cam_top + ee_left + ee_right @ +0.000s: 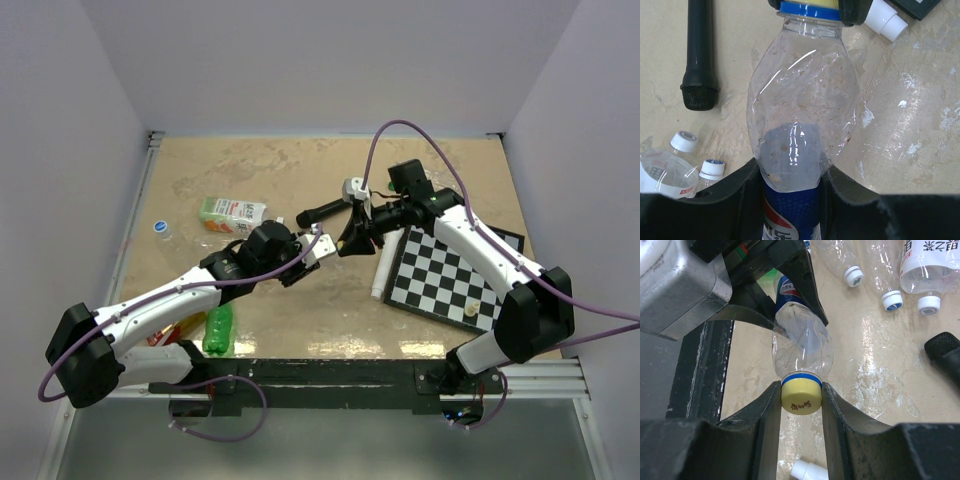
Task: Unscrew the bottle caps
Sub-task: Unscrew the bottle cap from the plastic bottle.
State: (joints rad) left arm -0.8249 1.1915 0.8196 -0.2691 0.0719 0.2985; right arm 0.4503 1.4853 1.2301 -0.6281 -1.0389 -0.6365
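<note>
Yellow cap point(801, 398) tight in right pincer point(800, 390), Pepsi bottle point(802, 90) tight in left pincer point(791, 174), label point(790, 215) half-hidden.

- The held bottle point(802, 110) spanned between the left gripper point(790, 176) and the right gripper point(801, 390), with its cap point(801, 396) at the right.
- The chessboard point(455, 272) lay to the right, with a white rod point(383, 272) along its left edge.
- Another bottle point(232, 213) lay behind and to the left.
</note>
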